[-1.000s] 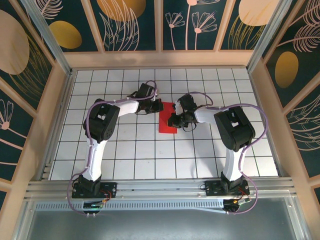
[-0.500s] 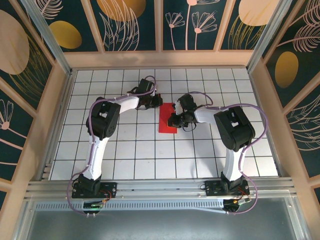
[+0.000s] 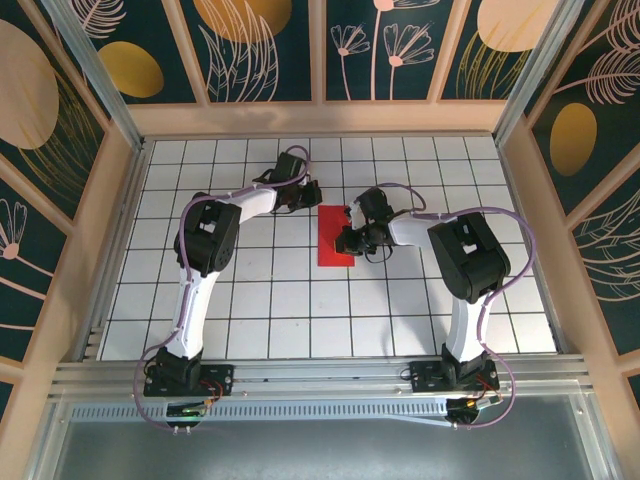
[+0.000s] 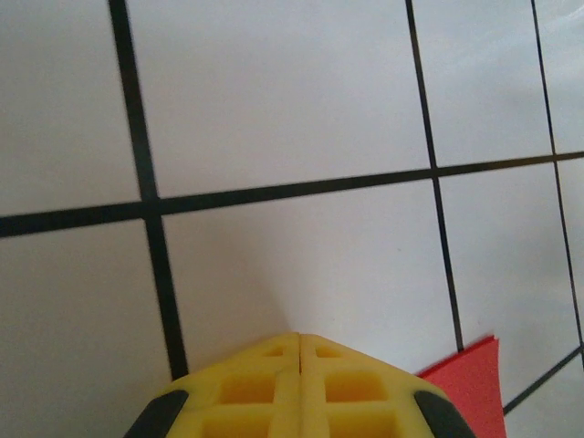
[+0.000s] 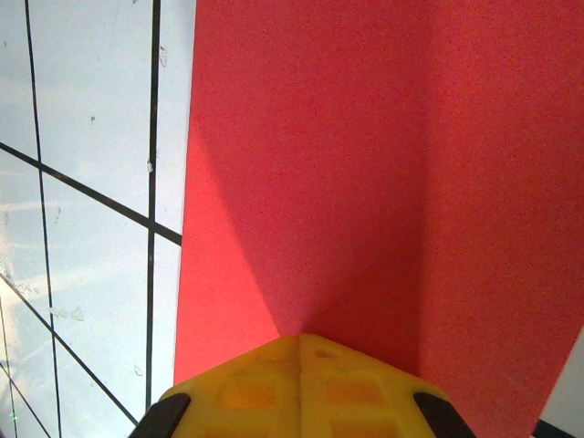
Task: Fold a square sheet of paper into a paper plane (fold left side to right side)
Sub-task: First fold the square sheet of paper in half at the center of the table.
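The square sheet of paper [image 3: 333, 238] lies flat on the gridded table as a bright red upright rectangle about one tile wide. My right gripper [image 3: 344, 240] is shut, its yellow tips [image 5: 297, 339] pressed down on the red paper [image 5: 365, 164], holding nothing. A faint lengthwise crease runs through the sheet in the right wrist view. My left gripper [image 3: 315, 196] is shut and empty, just off the sheet's far left corner. In the left wrist view its tips [image 4: 299, 338] rest over bare white tile, with a corner of the paper [image 4: 470, 383] at the lower right.
The table [image 3: 240, 300] is white tile with black grid lines, walled by wooden frames [image 3: 120, 230] left, right and back. Both arms reach in from the near edge and meet around the middle of the far half.
The left gripper has drawn back off the sheet's far left corner, toward the back wall. The right gripper and the paper have stayed put.
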Robot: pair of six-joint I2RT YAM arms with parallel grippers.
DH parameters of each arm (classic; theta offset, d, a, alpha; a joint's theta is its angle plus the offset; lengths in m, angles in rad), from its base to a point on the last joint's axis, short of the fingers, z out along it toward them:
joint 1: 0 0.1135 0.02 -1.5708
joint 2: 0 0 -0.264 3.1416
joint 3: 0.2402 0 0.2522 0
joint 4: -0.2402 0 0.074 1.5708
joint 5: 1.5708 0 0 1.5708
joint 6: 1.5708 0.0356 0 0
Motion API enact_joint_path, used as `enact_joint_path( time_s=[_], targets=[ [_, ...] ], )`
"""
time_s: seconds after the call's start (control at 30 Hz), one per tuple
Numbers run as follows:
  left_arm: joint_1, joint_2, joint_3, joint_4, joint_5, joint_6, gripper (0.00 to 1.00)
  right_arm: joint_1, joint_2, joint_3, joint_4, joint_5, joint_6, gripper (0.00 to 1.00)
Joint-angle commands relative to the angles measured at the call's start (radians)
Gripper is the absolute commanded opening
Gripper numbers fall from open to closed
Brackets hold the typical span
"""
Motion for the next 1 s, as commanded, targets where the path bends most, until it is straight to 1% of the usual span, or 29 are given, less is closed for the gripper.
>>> enact_joint_path(
  time_s=[0.0, 0.13, 0.3, 0.37, 0.5, 0.6, 0.73, 0.97],
  targets=[
    [0.022, 0.0, 0.024, -0.026, -0.04, 0.024, 0.0, 0.002, 0.078, -0.051, -0.189, 0.108, -0.011, 0.0],
    [0.022, -0.087, -0.029, -0.006, -0.055, 0.033, 0.0, 0.003, 0.076, -0.05, -0.179, 0.102, -0.002, 0.0],
    [0.022, -0.243, -0.197, 0.068, -0.05, 0.017, 0.0, 0.003, 0.069, -0.055, -0.163, 0.098, 0.009, 0.0],
    [0.022, -0.307, -0.285, 0.107, -0.03, -0.004, 0.0, 0.004, 0.066, -0.057, -0.157, 0.099, 0.012, 0.0],
    [0.016, -0.416, -0.476, 0.204, 0.052, -0.081, 0.0, 0.005, 0.062, -0.056, -0.156, 0.098, 0.014, 0.0],
    [-0.003, -0.472, -0.563, 0.243, 0.083, -0.123, 0.0, 0.007, 0.059, -0.052, -0.152, 0.104, 0.015, 0.0],
    [-0.052, -0.48, -0.589, 0.244, 0.097, -0.145, 0.0, 0.008, 0.057, -0.051, -0.146, 0.105, 0.017, 0.0],
    [-0.112, -0.379, -0.523, 0.254, 0.114, -0.17, 0.0, 0.016, 0.062, -0.056, -0.135, 0.103, 0.02, 0.0]
  ],
)
